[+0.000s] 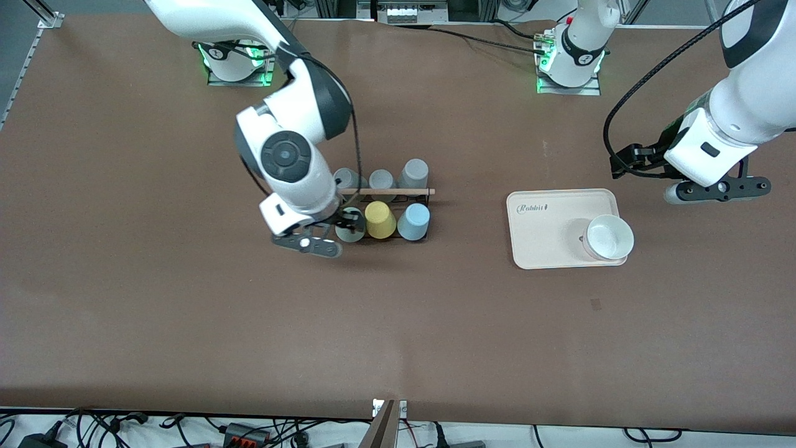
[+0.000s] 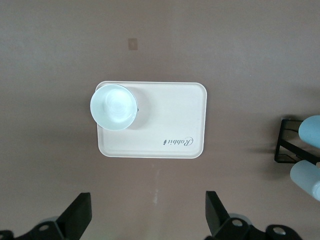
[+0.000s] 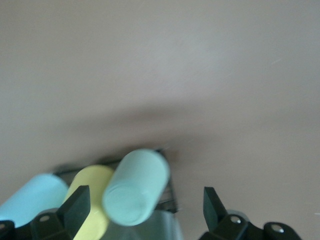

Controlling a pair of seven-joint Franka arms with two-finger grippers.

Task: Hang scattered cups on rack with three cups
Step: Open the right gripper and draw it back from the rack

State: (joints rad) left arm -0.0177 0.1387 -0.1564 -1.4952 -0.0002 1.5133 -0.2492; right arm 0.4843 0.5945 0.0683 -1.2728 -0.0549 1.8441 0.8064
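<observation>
- Table: brown surface filling the front view.
- Right arm: entered from the upper left of the front view; right gripper placed at the rack's end toward the right arm, left of centre; in the right wrist view the fingers are seen spread apart with the sage green cup between them, apparently unclamped.
- Left arm: at the right edge of the front view, waiting; left gripper held over bare table beside the tray; fingers seen apart and empty in the left wrist view.
- Tray: cream, right of centre, bearing a white bowl.
- Rack: black wire stand with wooden rod, centre of the front view; three grey cups in the upper row; in the lower row the sage green cup, the yellow cup and the light blue cup.
- Risk, as a judgement: a careless withdrawal may drag a finger against the sage green cup and tip it off its peg, or shift the light rack.
- Views compared: the finger gap around the sage green cup is shown only by the right wrist view, being hidden under the wrist in the front view; the grey cups are shown all together only by the front view; the bowl's hollow is shown plainly by the left wrist view.
</observation>
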